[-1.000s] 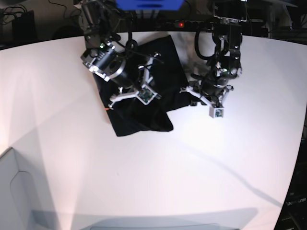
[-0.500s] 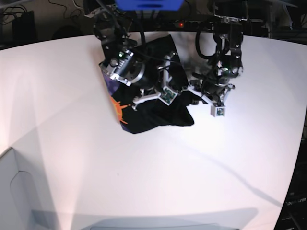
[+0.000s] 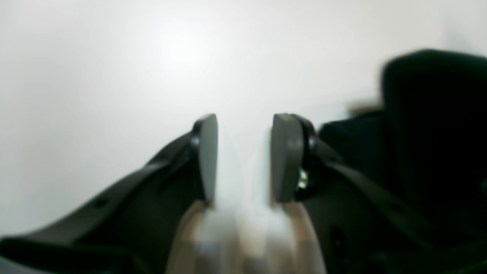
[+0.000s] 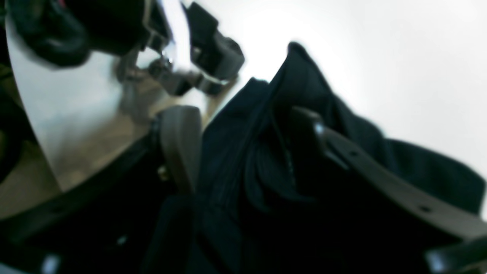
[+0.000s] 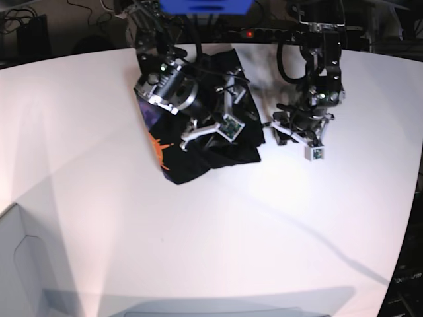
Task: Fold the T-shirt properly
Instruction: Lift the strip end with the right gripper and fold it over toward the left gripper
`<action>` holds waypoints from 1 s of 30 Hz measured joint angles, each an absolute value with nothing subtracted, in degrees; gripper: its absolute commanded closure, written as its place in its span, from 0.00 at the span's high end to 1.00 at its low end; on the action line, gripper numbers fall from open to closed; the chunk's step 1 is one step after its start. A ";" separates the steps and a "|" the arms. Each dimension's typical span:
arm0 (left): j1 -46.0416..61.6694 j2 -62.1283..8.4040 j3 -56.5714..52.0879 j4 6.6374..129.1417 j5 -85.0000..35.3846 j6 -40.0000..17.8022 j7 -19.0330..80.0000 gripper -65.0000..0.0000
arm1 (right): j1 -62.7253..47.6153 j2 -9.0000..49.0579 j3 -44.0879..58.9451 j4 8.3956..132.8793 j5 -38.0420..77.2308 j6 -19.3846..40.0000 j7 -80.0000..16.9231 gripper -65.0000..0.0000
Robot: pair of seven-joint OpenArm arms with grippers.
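On the white table (image 5: 218, 251), the black T-shirt (image 5: 198, 155) lies bunched at the far side with a fold between the right gripper (image 4: 243, 148)'s spread fingers, so lifting could snag and undo it, while the left gripper (image 3: 243, 156) hangs parted, empty.

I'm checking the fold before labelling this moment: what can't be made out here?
- Base view: the right arm covers the middle of the T-shirt, hiding the fold lines.
- Right wrist view: cloth lies between the spread fingers of the right gripper; blur hides whether they touch it.
- Left wrist view: the left gripper is open and empty; the dark shape at right is too blurred to identify.
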State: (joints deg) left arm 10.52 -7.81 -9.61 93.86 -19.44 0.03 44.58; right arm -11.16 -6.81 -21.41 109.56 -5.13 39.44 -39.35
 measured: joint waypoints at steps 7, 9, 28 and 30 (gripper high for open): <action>16.14 -7.77 -14.24 100.36 -19.46 -0.19 45.32 0.36 | -10.22 -4.73 -18.55 114.74 -4.64 39.42 -38.72 0.62; 17.28 -7.79 -16.47 102.24 -19.42 -0.19 45.17 0.36 | -10.22 -4.58 -16.12 114.67 -5.41 39.44 -39.11 0.62; 18.98 -7.92 -23.90 103.55 -19.31 -0.19 45.21 0.36 | -10.98 -1.26 -15.81 109.91 -5.10 39.42 -39.40 0.18; 18.98 -7.90 -23.90 103.55 -19.35 -0.19 45.23 0.36 | -11.20 -1.28 -15.81 109.91 -5.10 39.42 -39.20 0.00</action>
